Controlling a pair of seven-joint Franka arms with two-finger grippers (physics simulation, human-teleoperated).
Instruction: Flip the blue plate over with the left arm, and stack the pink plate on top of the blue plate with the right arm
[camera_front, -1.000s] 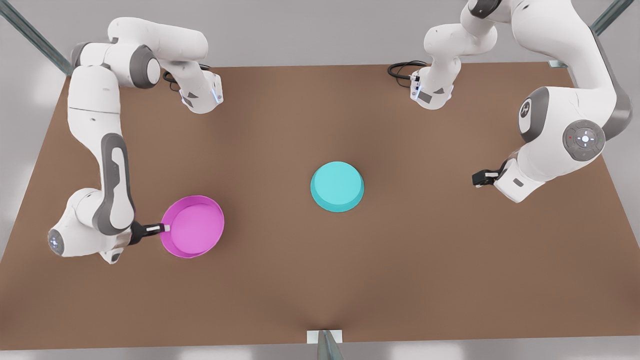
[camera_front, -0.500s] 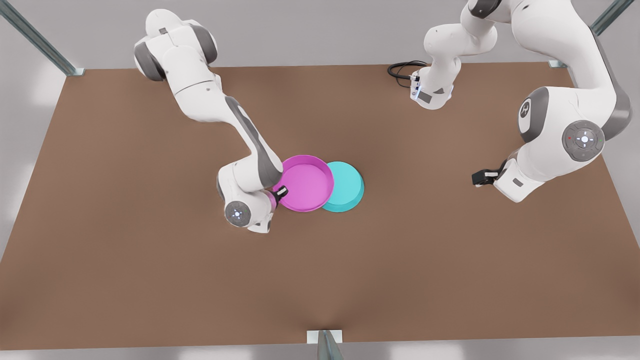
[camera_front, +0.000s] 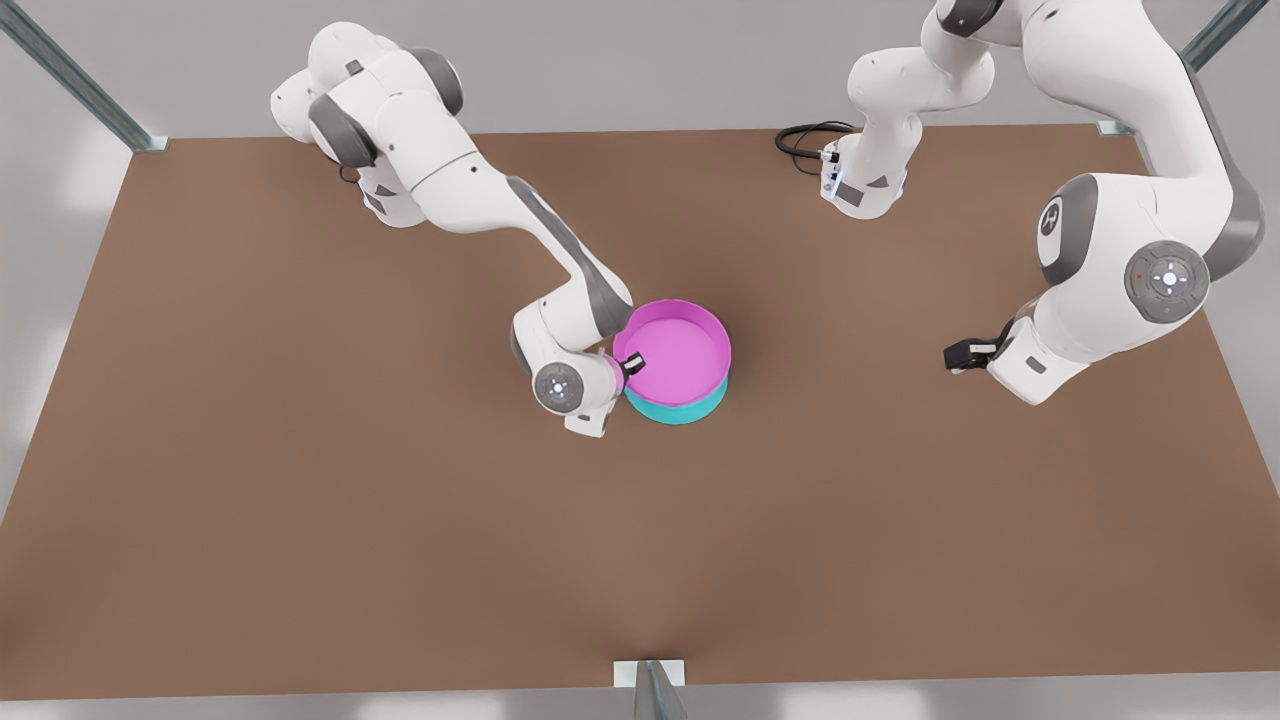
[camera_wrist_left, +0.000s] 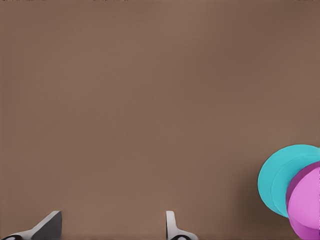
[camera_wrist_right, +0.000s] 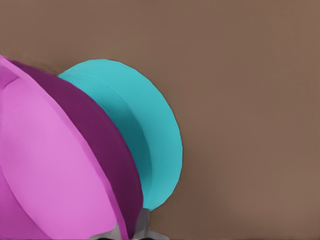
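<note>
Front view: round pink plate (camera_front: 680, 350) over blue plate (camera_front: 680, 408).

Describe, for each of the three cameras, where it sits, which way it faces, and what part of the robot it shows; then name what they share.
Front view: high above the table, looking down on both arms; the right pincer holds the pink plate above the blue plate; the left pincer waits open, apart.
Left wrist view: faces bare table past its own fingertips.
Right wrist view: close behind the gripped pink plate.
Shared: all three views show both plates.
</note>
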